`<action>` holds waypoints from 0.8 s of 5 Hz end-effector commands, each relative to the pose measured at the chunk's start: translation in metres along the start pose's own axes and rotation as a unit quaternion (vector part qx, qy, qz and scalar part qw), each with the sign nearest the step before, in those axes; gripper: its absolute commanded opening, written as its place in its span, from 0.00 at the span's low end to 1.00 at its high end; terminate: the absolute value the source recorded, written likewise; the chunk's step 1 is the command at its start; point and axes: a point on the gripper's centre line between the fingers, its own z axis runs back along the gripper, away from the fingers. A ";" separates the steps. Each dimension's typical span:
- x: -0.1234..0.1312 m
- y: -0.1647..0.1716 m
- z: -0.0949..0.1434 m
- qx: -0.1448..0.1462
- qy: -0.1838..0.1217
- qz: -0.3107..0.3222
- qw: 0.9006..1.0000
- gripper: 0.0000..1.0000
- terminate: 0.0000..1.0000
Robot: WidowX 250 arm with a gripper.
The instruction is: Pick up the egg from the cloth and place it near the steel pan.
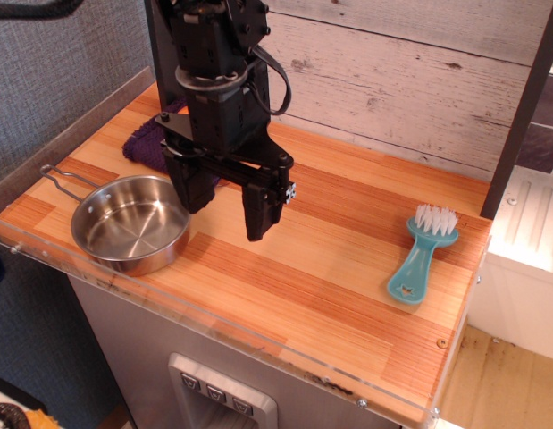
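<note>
The dark purple cloth (146, 143) lies at the back left of the wooden table, mostly hidden behind my arm. The steel pan (130, 223) sits in front of it near the left front edge, empty, its wire handle pointing left. My gripper (227, 208) hangs just right of the pan and in front of the cloth, its two black fingers (261, 214) spread apart with nothing visible between them. The orange egg is not in view; the arm may be hiding it.
A teal brush with white bristles (423, 255) lies at the right side of the table (330, 268). A whitewashed plank wall stands behind. A clear plastic rim runs along the front and left edges.
</note>
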 end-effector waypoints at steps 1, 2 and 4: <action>0.000 0.000 0.000 0.000 0.000 0.000 1.000 1.00 0.00; 0.027 0.028 0.000 0.004 -0.007 0.035 0.999 1.00 0.00; 0.083 0.102 0.025 0.031 -0.035 0.115 0.992 1.00 0.00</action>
